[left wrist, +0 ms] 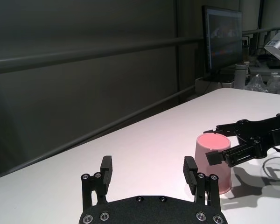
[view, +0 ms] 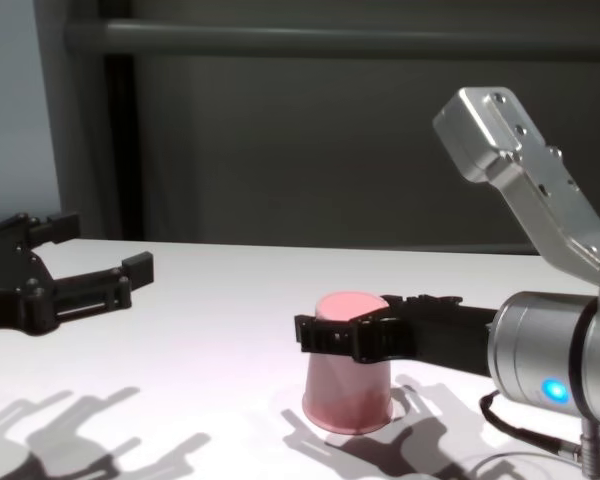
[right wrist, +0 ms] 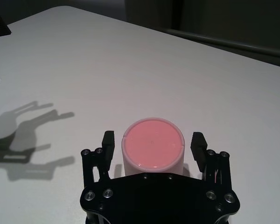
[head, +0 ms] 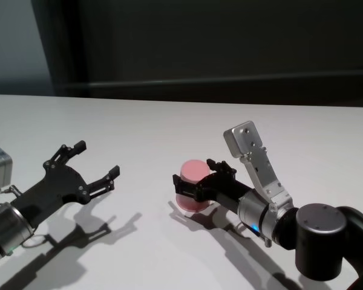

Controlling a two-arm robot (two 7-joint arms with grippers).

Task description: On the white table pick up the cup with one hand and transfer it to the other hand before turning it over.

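The pink cup (head: 192, 168) stands upside down on the white table (head: 169, 121), its flat base facing up. My right gripper (head: 195, 173) straddles it near the top, open. In the right wrist view a narrow gap shows between each of its fingers (right wrist: 107, 140) and the cup (right wrist: 152, 142). The chest view shows the same black fingers (view: 325, 338) level with the upper part of the cup (view: 346, 392). My left gripper (head: 97, 158) hovers open and empty to the left of the cup, a short way off, pointing past it (left wrist: 213, 175).
A dark wall with a horizontal rail (view: 330, 38) runs behind the table's far edge. Past the table's end, the left wrist view shows a monitor (left wrist: 222, 39) and some bottles (left wrist: 274, 83). Bare tabletop lies between the two grippers.
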